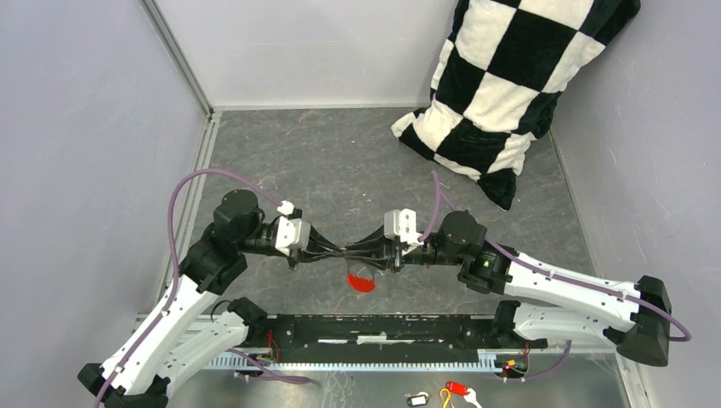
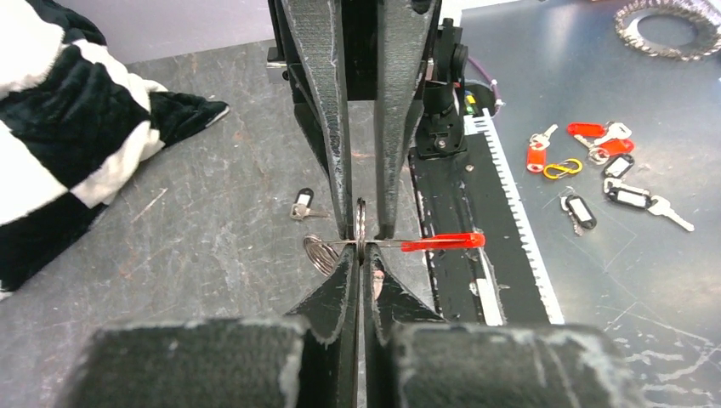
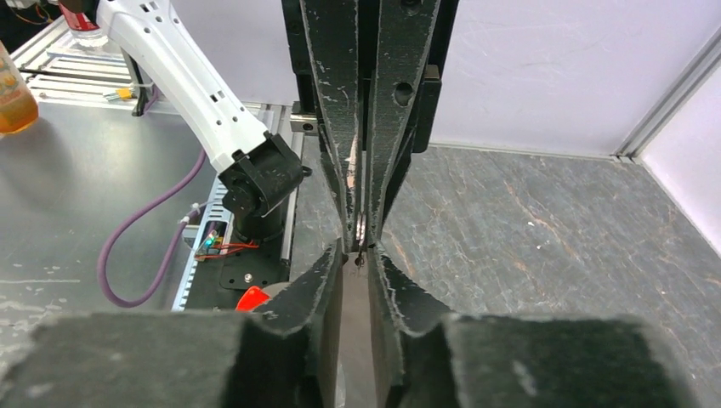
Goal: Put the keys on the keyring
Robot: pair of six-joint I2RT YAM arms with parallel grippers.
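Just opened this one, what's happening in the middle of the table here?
Both arms meet tip to tip over the table, working on the keyring. The left gripper is clamped shut on it. The red key sticks out sideways at the ring, apparently threaded or partway on. The right gripper has its fingers slightly apart around the ring's edge. Another small key lies on the table below.

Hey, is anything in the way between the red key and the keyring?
Nothing visible. The red key sits right beside the keyring, and its thin metal end already crosses the ring. The left end effector pinches the keyring from the side, and the right end effector flanks it.
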